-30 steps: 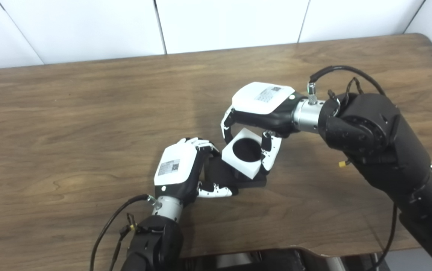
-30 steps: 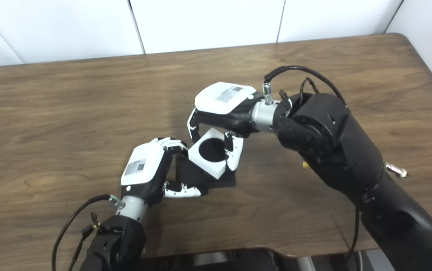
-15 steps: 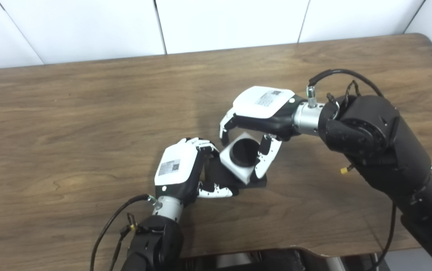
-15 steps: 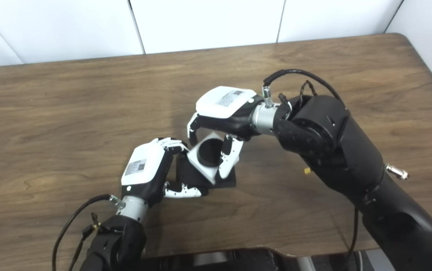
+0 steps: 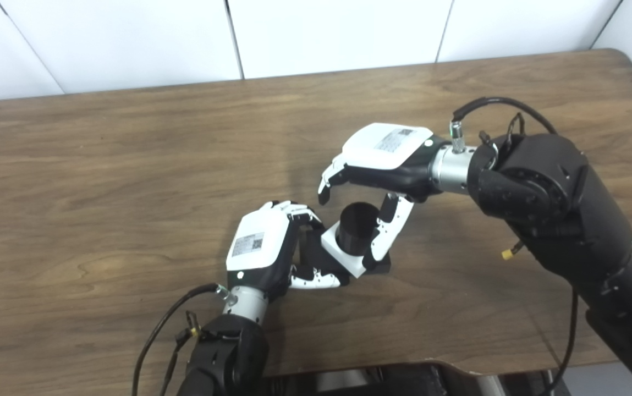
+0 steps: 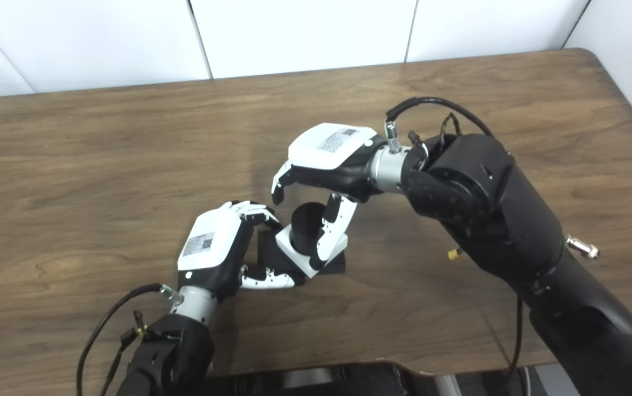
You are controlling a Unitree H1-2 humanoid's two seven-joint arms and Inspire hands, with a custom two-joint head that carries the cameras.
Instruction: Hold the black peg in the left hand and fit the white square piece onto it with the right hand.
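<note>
White square piece sits down over the black peg, centre of frame.

We see the white square piece (image 5: 343, 254) low around the black peg (image 5: 356, 230), peg top sticking up thru its hole, both on a black base (image 6: 333, 265) on the wooden table (image 5: 101, 176). Left hand (image 5: 263, 248), lower centre, is clamped on the base's left side. Right hand (image 5: 373, 181), just above, has fingers spread w/ one finger (image 5: 384, 234) resting against the piece's right edge; it grips nothing.

One black peg (image 5: 356, 226), one white square piece (image 5: 342, 254) — and two hands: the left hand (image 5: 263, 250), the right hand (image 5: 382, 165) — on one worktop (image 5: 101, 176).
</note>
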